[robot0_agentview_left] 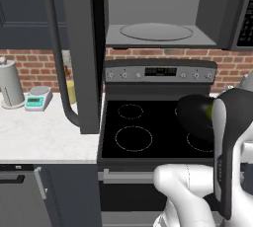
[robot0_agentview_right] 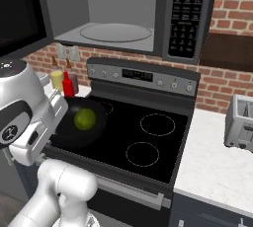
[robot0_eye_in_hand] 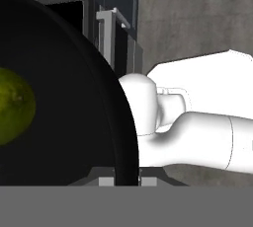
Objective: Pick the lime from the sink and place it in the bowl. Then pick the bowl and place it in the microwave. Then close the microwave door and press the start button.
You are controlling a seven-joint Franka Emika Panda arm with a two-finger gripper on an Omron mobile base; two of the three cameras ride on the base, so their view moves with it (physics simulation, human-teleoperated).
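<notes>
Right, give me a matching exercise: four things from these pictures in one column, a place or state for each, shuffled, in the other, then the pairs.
Things:
1. lime
2. bowl
3. microwave door
4. turntable

Places or states:
A. swung open
B. inside the bowl
C. bare, in the microwave cavity
D. gripped at its rim, over the stove

Pairs: 1-B, 2-D, 3-A, 4-C. The hand view shows the gripper closed on the bowl's rim.
</notes>
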